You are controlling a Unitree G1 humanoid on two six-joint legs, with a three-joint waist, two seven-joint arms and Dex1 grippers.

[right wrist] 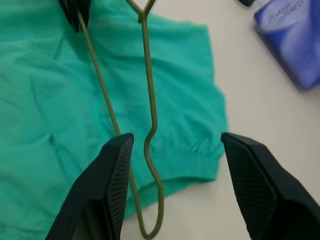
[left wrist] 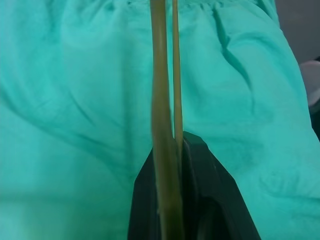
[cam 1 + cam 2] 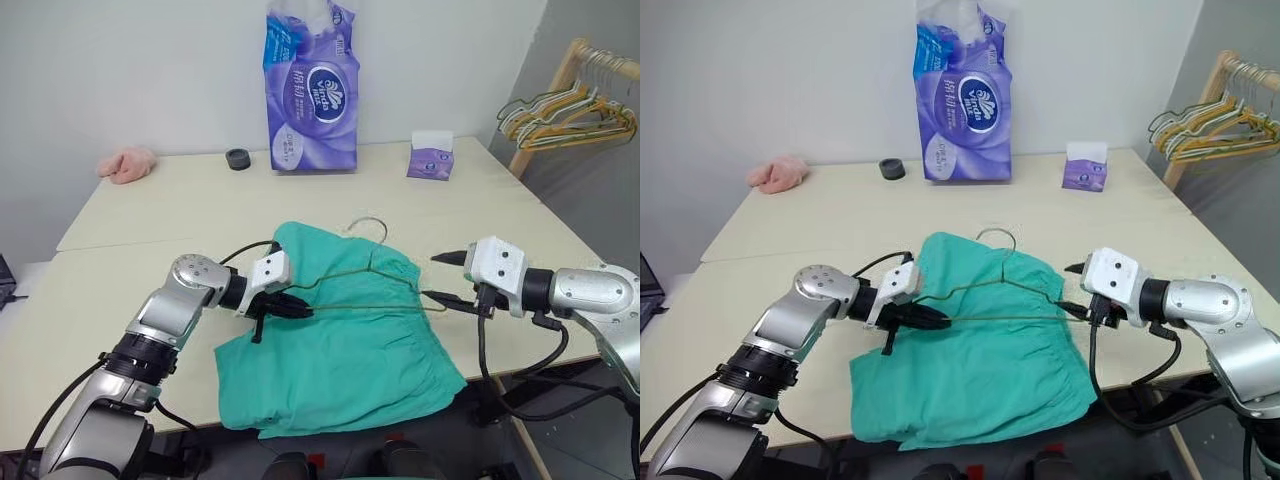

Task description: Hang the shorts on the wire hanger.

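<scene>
Judging the job barely begun, I am seeing the shorts (image 3: 345,365) lying flat at the table's near edge, unthreaded, while my left gripper (image 3: 293,308) is clenching the wire hanger (image 3: 352,290) above them and my right gripper (image 1: 172,165) is hovering released.

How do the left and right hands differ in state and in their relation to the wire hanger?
The left hand is shut on the wire hanger at one end; the right hand is open, its fingers standing either side of the hanger's other end without clamping it. Both hover over the shorts on the table, pointing toward each other.
</scene>
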